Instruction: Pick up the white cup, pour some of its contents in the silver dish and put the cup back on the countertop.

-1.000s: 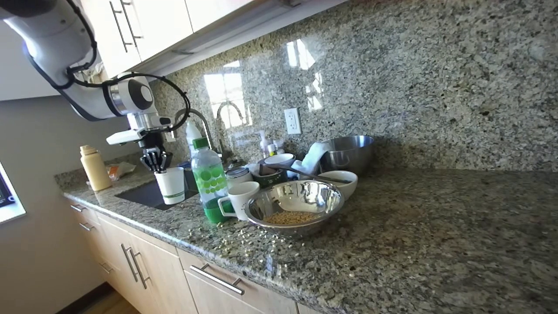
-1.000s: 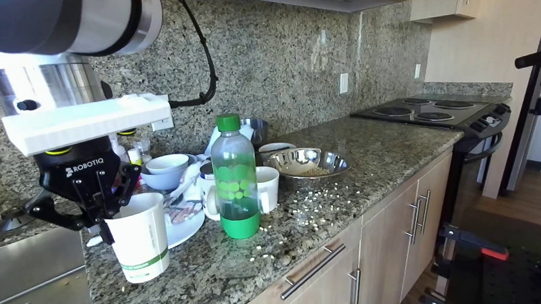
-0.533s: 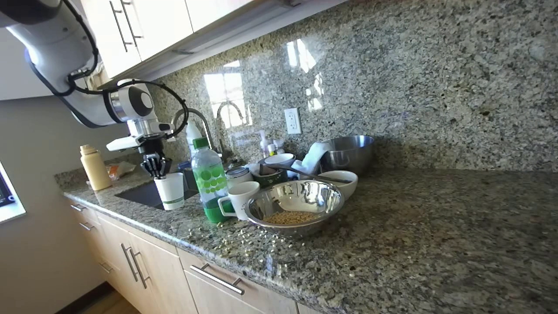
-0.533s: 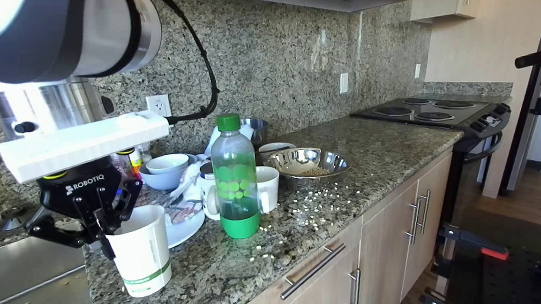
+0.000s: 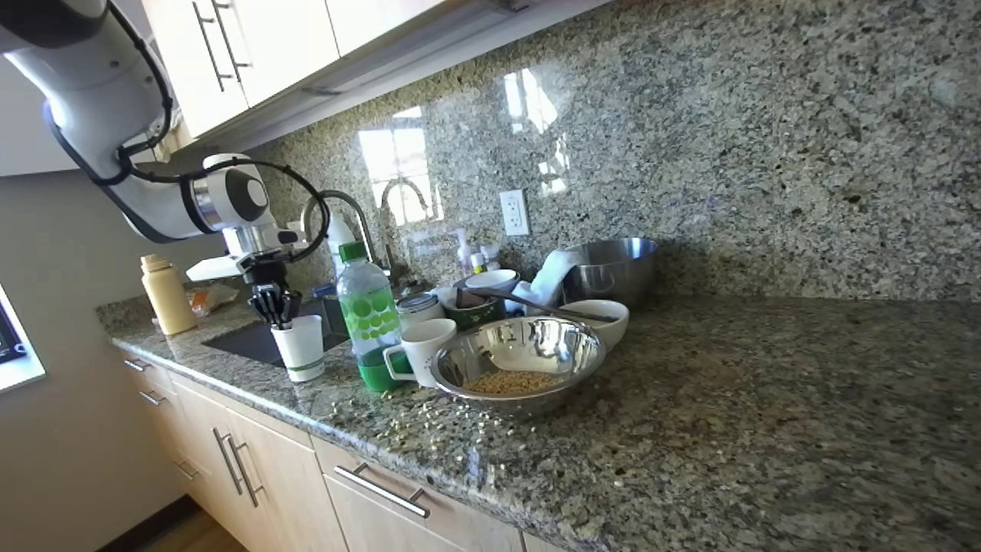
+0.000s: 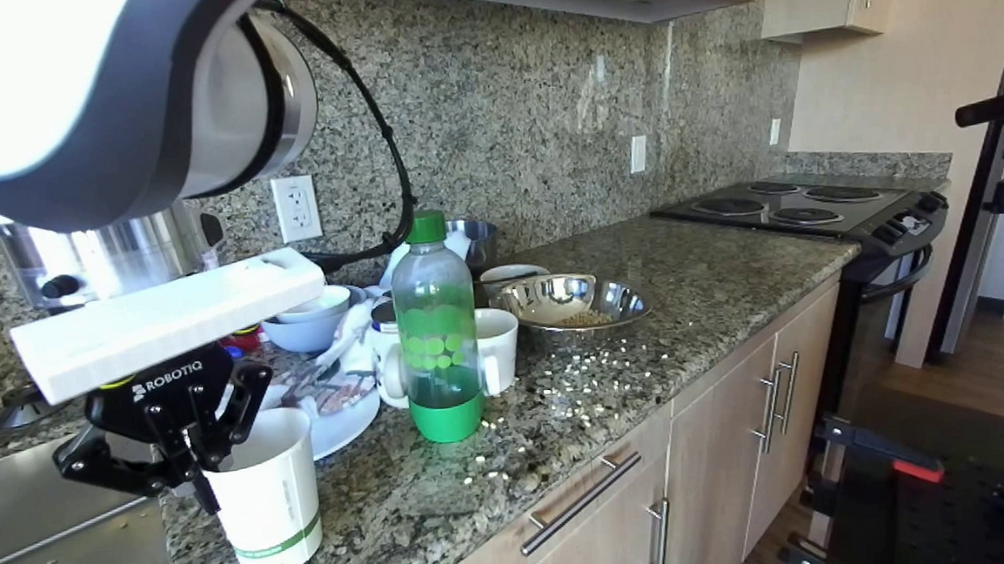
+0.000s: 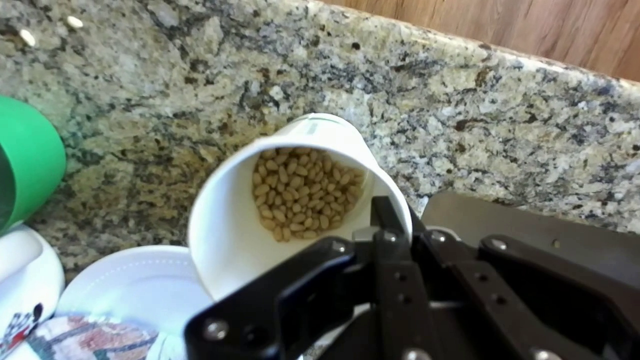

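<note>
The white cup (image 5: 301, 353) has a green band near its base. It is upright or nearly so beside the sink, at the countertop (image 6: 447, 516). I cannot tell if its base touches. In the wrist view the cup (image 7: 217, 220) holds many small tan kernels (image 7: 305, 195). My gripper (image 7: 401, 215) is shut on the cup's wall, one finger inside the rim and one outside. It also shows in both exterior views (image 5: 282, 325) (image 6: 211, 479). The silver dish (image 5: 536, 341) stands farther along the counter with similar kernels in it; it also shows here (image 6: 621, 296).
A green bottle (image 6: 438, 356) and white mug (image 5: 429, 349) stand between cup and dish. A plate (image 7: 145, 280) with cloth lies near the cup. The sink (image 6: 65, 544) adjoins it. Loose kernels (image 6: 587, 390) lie on the counter. The front edge (image 7: 450, 40) is close.
My gripper has moved down with the cup held in it, bringing the cup's base lower toward the countertop. The dish, bottle and mug have not moved.
</note>
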Robot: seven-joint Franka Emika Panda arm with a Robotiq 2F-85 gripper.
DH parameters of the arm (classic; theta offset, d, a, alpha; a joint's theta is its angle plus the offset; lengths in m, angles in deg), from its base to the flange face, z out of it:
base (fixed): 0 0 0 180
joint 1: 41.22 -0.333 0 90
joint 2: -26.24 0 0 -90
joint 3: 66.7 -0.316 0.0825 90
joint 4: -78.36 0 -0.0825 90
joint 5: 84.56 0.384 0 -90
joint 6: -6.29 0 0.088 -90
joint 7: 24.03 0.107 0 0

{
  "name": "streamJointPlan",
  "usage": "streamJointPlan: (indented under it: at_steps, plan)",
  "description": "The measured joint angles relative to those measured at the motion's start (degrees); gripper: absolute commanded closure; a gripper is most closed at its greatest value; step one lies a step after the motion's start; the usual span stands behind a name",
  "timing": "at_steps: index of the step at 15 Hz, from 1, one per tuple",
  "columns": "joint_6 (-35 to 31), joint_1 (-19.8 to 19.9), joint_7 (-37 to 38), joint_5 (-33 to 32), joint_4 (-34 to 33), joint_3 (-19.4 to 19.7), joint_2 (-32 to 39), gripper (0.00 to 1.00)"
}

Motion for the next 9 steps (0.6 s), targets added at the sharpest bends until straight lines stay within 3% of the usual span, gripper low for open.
streamJointPlan:
  at_steps: [9]
  plan:
    - [-0.7, -0.4, 0.0, -0.2, 0.6, 0.9, -0.7, 0.05]
